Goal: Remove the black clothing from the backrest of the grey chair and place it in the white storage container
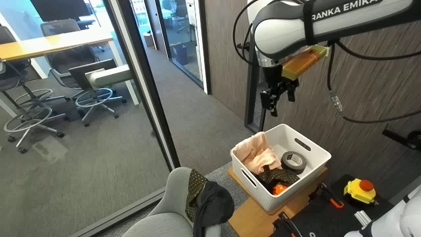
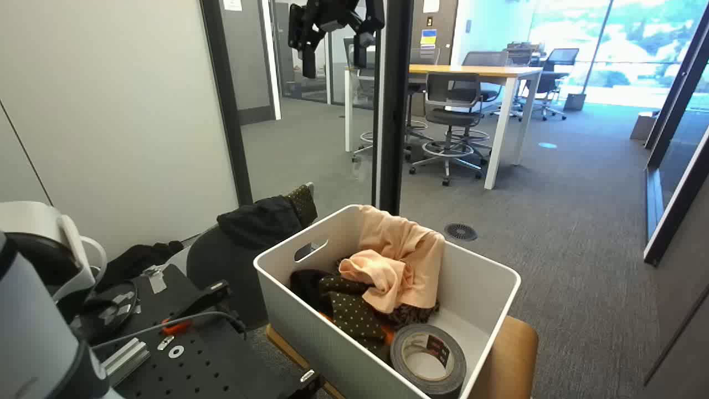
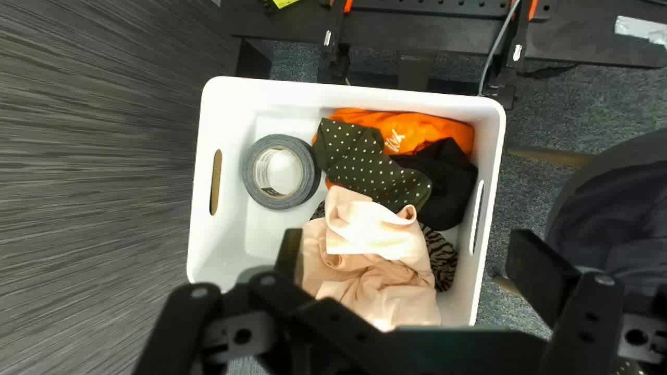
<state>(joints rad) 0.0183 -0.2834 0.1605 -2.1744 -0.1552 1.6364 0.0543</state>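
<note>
Black clothing [image 1: 215, 201], hand [image 2: 334, 67] spread above container [image 2: 310, 335]

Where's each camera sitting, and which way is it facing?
In an exterior view: high, facing down at bin and chair; arm and gripper show.
In an exterior view: near the bin, facing past it toward a table; gripper and arm parts show.
Wrist view: on the wrist, facing down into the bin; fingers show.
Both exterior views share bin, chair, black clothing.

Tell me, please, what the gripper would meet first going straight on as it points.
Probably the peach cloth in the white container below the open gripper, though depth is unclear.
</note>
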